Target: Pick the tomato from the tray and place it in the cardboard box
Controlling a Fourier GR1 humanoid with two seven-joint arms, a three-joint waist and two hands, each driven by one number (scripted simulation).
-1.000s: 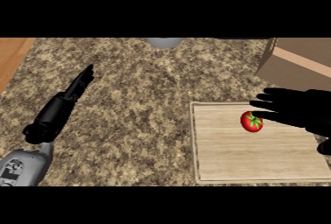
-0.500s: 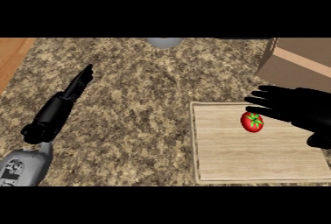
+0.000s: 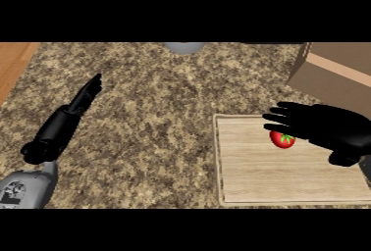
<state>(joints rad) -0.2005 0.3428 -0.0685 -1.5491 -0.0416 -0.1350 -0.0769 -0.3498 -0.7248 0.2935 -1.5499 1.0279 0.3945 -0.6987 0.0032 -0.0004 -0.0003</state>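
A red tomato with a green stem lies on the light wooden tray at the lower right. My right hand hovers over the tomato's right side, fingers spread and pointing left, partly covering it; it is open and holds nothing. The cardboard box stands at the upper right, beyond the tray. My left hand rests open over the counter on the left, fingers straight and pointing up.
The speckled stone counter spreads around the tray. A grey round object sits at the top edge. A wooden strip borders the counter at the far left.
My right hand has shifted slightly left and down over the tomato, covering more of it. The tomato, tray and left hand have stayed in place.
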